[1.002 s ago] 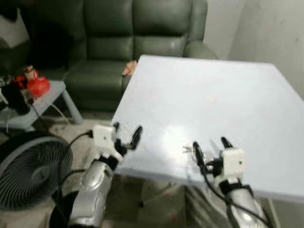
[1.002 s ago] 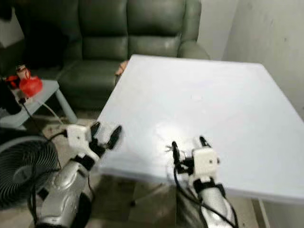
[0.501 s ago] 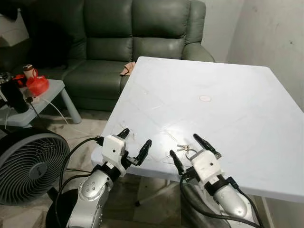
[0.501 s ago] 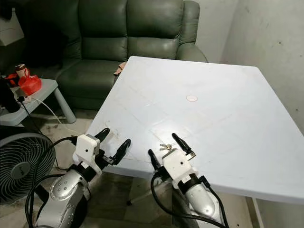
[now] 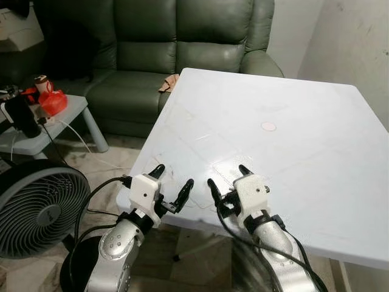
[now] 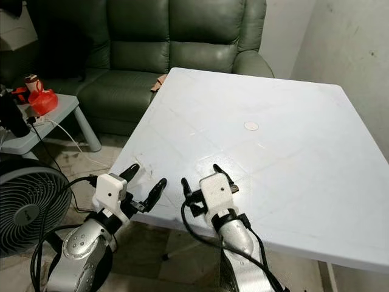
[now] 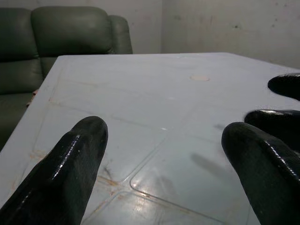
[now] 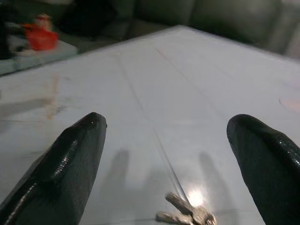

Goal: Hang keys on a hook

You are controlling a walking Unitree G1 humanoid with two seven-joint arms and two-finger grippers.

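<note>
Two grippers over the near edge of one white table (image 5: 292, 128), left gripper (image 5: 169, 182) and right gripper (image 5: 228, 177) both spread wide, holding nothing; one bunch of keys (image 8: 185, 213) on the tabletop between the right fingers (image 8: 70, 157); one green sofa (image 5: 176, 42), one fan (image 5: 36, 210).

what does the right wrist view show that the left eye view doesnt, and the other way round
Right wrist view: the keys lying on the table between the right pincer's open fingers; from the head, the pincer body hides them.

Left eye view: the floor fan, the small circle on the tabletop, and the left pincer, open at the table's near edge.

Both: the green sofa, the white table, the right pincer, and the red item on the side table.
</note>
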